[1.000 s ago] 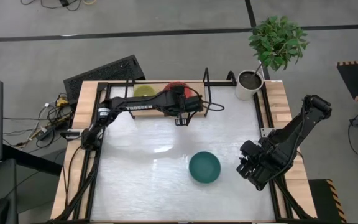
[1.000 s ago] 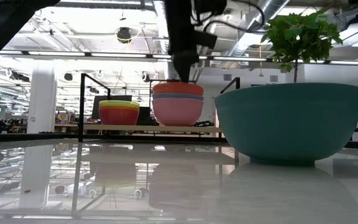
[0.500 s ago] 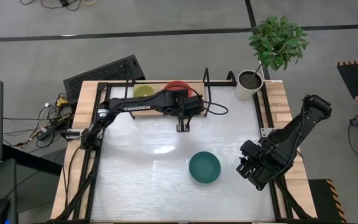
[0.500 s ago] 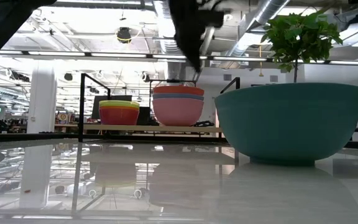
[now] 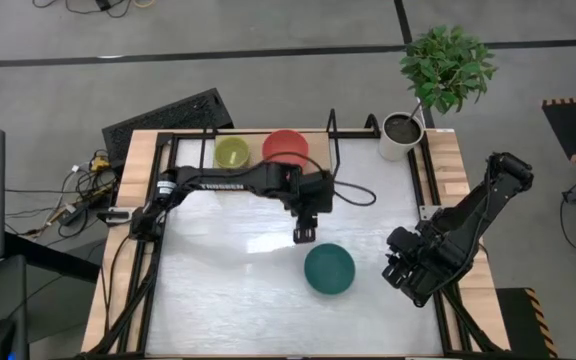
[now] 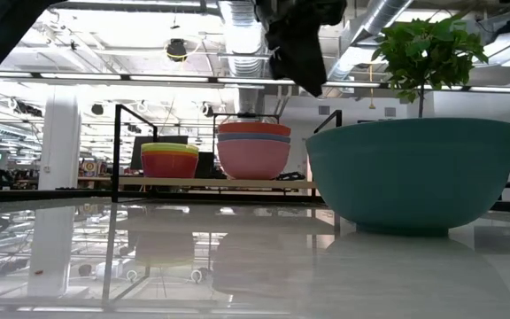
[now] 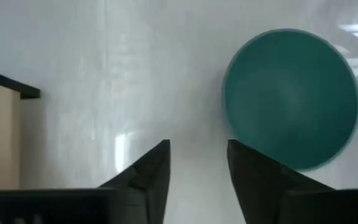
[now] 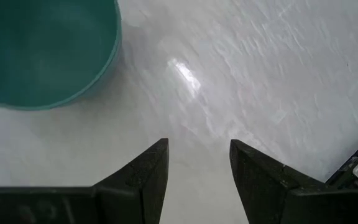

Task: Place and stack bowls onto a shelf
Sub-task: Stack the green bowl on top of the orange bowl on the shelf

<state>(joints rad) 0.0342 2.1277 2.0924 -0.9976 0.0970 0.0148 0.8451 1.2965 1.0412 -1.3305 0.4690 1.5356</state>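
White tabletop [image 5: 228, 290] fills my overhead picture, with the wooden shelf [image 5: 318, 145] along its far edge. On that shelf I see two stacks of bowls: a yellow-topped stack [image 5: 232, 152] and, beside it, a red-topped stack [image 5: 285, 148]. One teal bowl [image 5: 329, 269] sits alone on the table. My left gripper [image 5: 304, 236] hangs just beside its rim, fingers apart and empty. My right gripper [image 5: 400, 275] waits near the table's right edge, fingers spread, holding nothing.
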